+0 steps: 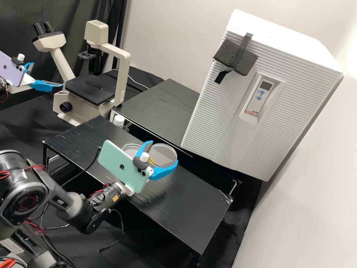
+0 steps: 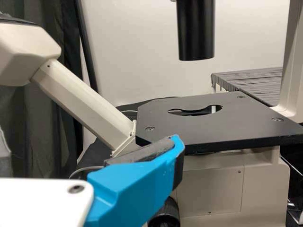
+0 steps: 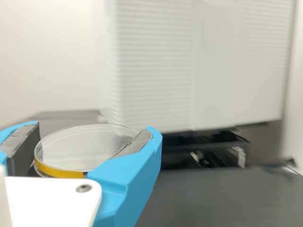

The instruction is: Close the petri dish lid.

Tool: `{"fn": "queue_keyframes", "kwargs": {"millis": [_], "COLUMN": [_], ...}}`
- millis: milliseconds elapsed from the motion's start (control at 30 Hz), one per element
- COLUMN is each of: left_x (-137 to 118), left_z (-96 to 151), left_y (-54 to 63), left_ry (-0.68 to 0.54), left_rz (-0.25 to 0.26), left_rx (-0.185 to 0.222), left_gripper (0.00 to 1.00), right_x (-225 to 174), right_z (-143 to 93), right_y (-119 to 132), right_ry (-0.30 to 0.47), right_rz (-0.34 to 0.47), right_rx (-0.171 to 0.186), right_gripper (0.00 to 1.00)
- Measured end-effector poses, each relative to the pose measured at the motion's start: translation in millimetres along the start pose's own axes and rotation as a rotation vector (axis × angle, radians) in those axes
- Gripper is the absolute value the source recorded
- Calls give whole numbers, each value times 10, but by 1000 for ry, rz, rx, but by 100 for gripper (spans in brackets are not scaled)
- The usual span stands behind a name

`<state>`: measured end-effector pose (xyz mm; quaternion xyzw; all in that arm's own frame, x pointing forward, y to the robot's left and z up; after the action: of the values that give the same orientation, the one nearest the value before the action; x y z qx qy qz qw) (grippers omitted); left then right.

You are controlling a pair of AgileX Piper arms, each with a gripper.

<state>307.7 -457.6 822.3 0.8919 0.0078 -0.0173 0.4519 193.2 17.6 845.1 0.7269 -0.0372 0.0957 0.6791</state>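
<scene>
Well, the piece to watch is the clear round one with a yellow band, between the two padded blue fingers of your right gripper. Both pads meet its rim, so I take it as gripped, and it sits roughly level. From its place I judge it to be the lid, though I cannot tell for certain whether it is lid or base, nor whether its underside touches anything.

Just beside it, partly behind the mint phone on that arm, you have a second clear round piece, which I take for the other half, on the black platform. As far as you can see, then, the pick-up looks done and the closing is not: the two rounds lie side by side. You have left to centre one over the other, lower it flat and let go. Watch for a tilt, since a rim that catches could push the base along.

Farther out, a white-capped container stands near the platform's far edge. Your left gripper is apart from all this, its fingers spread with nothing between them, near the microscope. Beyond the dish pieces stands the white ribbed cabinet, with a dark foam block taped on its front.
</scene>
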Motion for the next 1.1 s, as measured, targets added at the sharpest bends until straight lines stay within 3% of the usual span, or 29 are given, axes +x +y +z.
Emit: {"fn": "queue_keyframes", "kwargs": {"millis": [133, 300, 700, 1100], "left_x": [0, 0, 0, 0], "left_z": [0, 0, 0, 0], "left_y": [0, 0, 0, 0], "left_ry": [0, 0, 0, 0], "left_rz": [0, 0, 0, 0], "left_rx": [0, 0, 0, 0], "left_gripper": [100, 100, 100, 100], "right_x": [53, 76, 95, 74], "right_z": [-150, -291, -315, -344], "right_y": [-108, -279, -555, -616], "right_ry": [58, 116, 104, 112], "right_rz": [-33, -99, -191, -211], "right_rx": [10, -16, -96, -125], "right_gripper": [0, 0, 0, 0]}}
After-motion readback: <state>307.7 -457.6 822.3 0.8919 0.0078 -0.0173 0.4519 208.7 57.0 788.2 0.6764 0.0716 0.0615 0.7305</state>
